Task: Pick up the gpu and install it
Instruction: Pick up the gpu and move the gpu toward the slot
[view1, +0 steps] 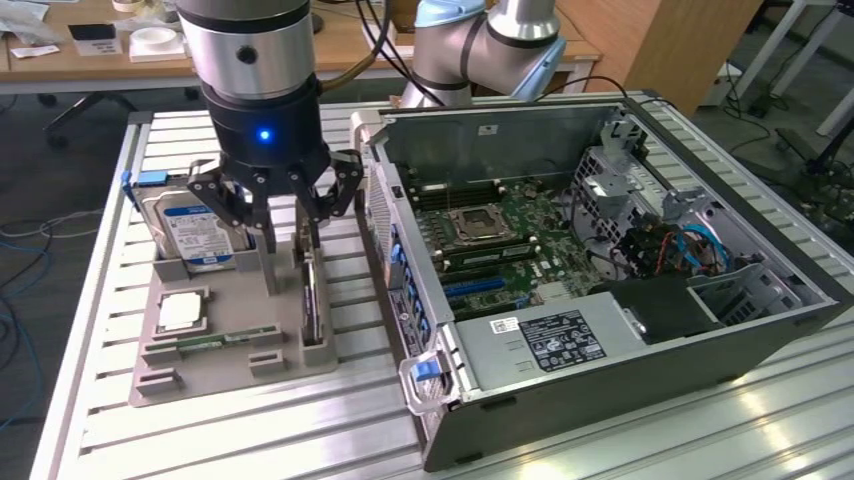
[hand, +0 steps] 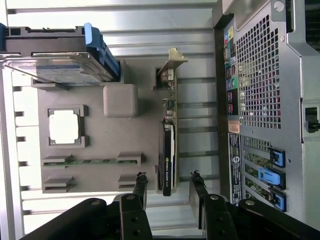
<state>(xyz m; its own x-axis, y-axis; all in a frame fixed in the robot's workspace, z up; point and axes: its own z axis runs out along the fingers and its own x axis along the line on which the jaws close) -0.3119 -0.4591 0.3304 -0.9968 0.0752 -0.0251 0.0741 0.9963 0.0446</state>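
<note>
A grey holder tray (view1: 220, 385) (hand: 132, 137) lies on the slatted aluminium bench (view1: 267, 440) (hand: 150, 25), toward the bench's edge on the exterior view's left. The gpu (view1: 315, 310) (hand: 168, 150) stands on its long edge in a slot along the tray edge nearest the computer case (view1: 601, 370) (hand: 260, 75), with its silver bracket at the end toward the far side of the bench. A hard drive (view1: 200, 235) (hand: 60, 70) stands upright in the tray's far corner, away from the case. A CPU (view1: 180, 312) (hand: 64, 126) lies flat in a square recess, and a memory stick (view1: 220, 340) (hand: 92, 161) sits in a narrow slot nearer the front. A grey post (hand: 120, 100) rises from the tray between the hard drive and the gpu. The gripper (view1: 296, 228) (hand: 169, 176) hangs over the gpu's cooler end with its jaws partly spread, one on each side of the card with a gap on each side, gripping nothing. The case lies open just beside the tray, showing its motherboard (view1: 507, 230), and its rear panel carries blue slot latches (hand: 267, 175). Only a narrow strip of bare slats separates the tray from the case. There is more open bench along the front edge.
</note>
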